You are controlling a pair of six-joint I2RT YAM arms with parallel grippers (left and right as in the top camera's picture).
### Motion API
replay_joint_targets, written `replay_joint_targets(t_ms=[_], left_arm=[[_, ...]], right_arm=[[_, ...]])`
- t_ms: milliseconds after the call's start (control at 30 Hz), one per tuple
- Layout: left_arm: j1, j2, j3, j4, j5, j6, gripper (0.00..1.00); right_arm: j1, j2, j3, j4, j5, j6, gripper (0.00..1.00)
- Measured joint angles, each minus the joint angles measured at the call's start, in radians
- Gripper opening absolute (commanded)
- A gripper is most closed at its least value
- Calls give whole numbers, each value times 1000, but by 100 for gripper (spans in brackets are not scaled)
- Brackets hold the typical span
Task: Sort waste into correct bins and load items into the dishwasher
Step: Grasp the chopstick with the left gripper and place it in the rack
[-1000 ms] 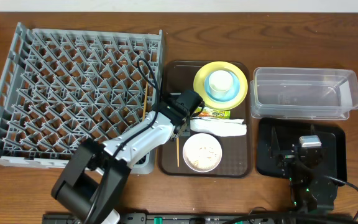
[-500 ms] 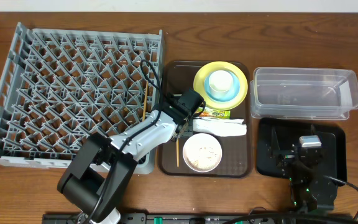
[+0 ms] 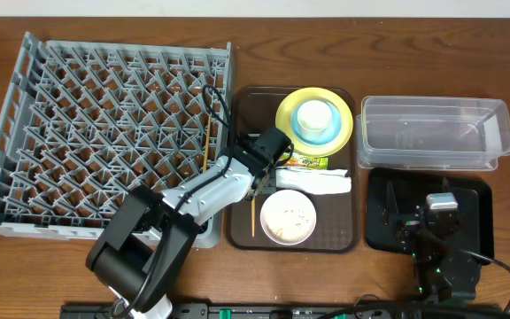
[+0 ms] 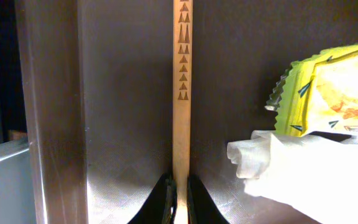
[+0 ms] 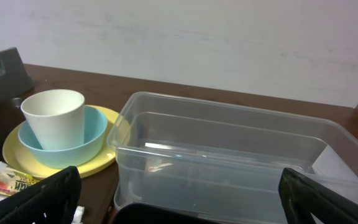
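Left elbow swung slightly right; left gripper (image 3: 255, 184) hardly moved, low over brown tray (image 3: 237, 232).
Left wrist: fingers (image 4: 165, 199) clamped on chopstick (image 4: 182, 93), flat beside napkin (image 4: 303, 174); grasp looked ready, rack (image 3: 104, 115) next.
Right wrist: right gripper (image 5: 179, 186) spread wide, idle, facing tub (image 5: 229, 155).

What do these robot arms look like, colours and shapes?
The left arm has white links, black joints and a looping black cable; its fingers are slim, black, tapered. The right arm is mostly black, blocky, with small green lights.
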Motion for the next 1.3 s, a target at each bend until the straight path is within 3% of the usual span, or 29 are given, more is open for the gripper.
replay_joint_targets(t_ms=[267,533,700,867,967,1033,1133,1300], left_arm=[[28,-108,53,-105,10,77,8],[204,-403,137,-228,6,235,8],[304,-356,136,-277,10,278,8],[322,-270,134,-265,36,320,9],[322,-217,134,-246,45,343,16],[322,-199,131,-243,43,353,35],[322,-195,129,-244,25,360,46],[329,-199,129,-241,6,373,51]], right_arm=[[0,0,0,0,0,0,99],[0,0,0,0,0,0,99],[0,0,0,0,0,0,99],[0,0,0,0,0,0,99],[0,0,0,0,0,0,99],[0,0,0,0,0,0,99],[0,0,0,0,0,0,99],[0,0,0,0,0,0,99]])
